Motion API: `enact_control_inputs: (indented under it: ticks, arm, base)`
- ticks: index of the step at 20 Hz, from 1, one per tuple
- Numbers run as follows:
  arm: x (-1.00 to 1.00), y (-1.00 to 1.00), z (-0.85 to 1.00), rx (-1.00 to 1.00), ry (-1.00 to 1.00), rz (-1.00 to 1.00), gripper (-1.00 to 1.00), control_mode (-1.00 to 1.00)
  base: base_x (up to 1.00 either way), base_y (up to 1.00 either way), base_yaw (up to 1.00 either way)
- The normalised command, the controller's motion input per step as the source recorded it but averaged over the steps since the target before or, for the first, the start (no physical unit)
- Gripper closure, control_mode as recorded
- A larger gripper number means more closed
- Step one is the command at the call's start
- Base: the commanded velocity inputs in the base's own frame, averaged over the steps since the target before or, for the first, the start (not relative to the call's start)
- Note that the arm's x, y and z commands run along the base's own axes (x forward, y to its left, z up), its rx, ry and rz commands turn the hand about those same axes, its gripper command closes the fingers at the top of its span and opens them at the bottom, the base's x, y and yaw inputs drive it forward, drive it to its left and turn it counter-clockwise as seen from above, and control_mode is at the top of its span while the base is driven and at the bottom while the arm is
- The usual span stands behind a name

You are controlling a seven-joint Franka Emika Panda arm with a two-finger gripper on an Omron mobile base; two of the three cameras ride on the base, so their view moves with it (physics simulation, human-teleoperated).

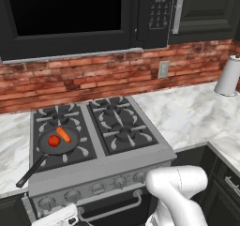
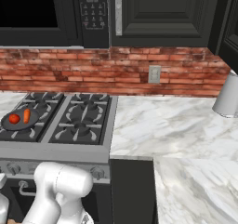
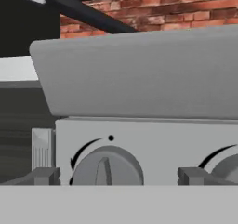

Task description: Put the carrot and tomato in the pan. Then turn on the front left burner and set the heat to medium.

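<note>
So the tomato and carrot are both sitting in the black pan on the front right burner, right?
Not quite. The tomato and carrot are both in the black pan, but it sits on the front left burner, not the front right. The left base view shows it clearly.

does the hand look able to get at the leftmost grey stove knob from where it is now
Probably yes. In the hand view the round grey stove knob sits straight ahead between the two dark fingertips, the open hand faces the steel control panel, and nothing lies between them.
</note>
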Motion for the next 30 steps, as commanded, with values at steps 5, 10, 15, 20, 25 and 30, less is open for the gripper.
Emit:
enact_control_inputs:
  ticks: [5, 10, 15, 20, 25, 30]
  arm:
    - [0.13, 0.13, -0.27, 0.0, 0.0, 0.0, -1.0, -1.0]
    - [0.14, 0.16, -0.13, 0.0, 0.0, 0.0, -1.0, -1.0]
    - [0.24, 0.09, -0.03, 0.0, 0.0, 0.0, -1.0, -1.0]
    - [0.22, 0.0, -0.1, 0.0, 0.0, 0.0, -1.0, -1.0]
    - [0.09, 0.0, -0.07, 0.0, 0.0, 0.0, -1.0, -1.0]
    - [0.0, 0.0, -0.03, 0.0, 0.02, 0.0, 1.0, -1.0]
  base:
    - [0.0, 0.0, 0.0]
    - [0.0, 0.0, 0.0]
    - [0.0, 0.0, 0.0]
    - [0.0, 0.0, 0.0]
    - [0.0, 0.0, 0.0]
    - [0.0, 0.0, 0.0]
